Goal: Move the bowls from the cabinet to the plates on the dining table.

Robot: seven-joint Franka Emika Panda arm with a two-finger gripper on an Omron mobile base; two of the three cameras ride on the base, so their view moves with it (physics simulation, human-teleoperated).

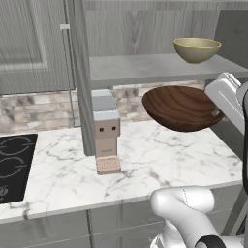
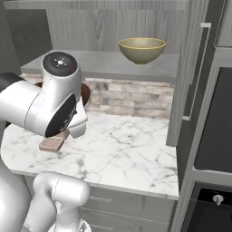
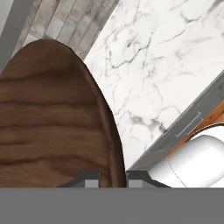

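The dark brown wood-grain bowl [image 1: 180, 107] hangs tilted above the marble counter, just below the cabinet shelf [image 1: 145, 68]. My gripper [image 1: 216, 114] is shut on its right rim. In the hand view the bowl [image 3: 48, 122] covers the left half and its rim runs down between my gripper's [image 3: 111, 177] tips. In the right base view a sliver of the brown bowl [image 2: 85, 93] peeks from behind my arm. The pale yellow-olive bowl [image 1: 197, 49] [image 2: 142, 49] stands upright on the shelf of the open cabinet [image 2: 108, 61]. The plates and the dining table are out of view.
A small grey and tan appliance [image 1: 106, 131] stands on the counter [image 1: 160, 160] beside the cabinet's side panel [image 1: 81, 77]. A black hob [image 1: 12, 164] lies at the left. The open cabinet door [image 2: 190, 68] and an oven front [image 2: 213, 136] stand on the right.
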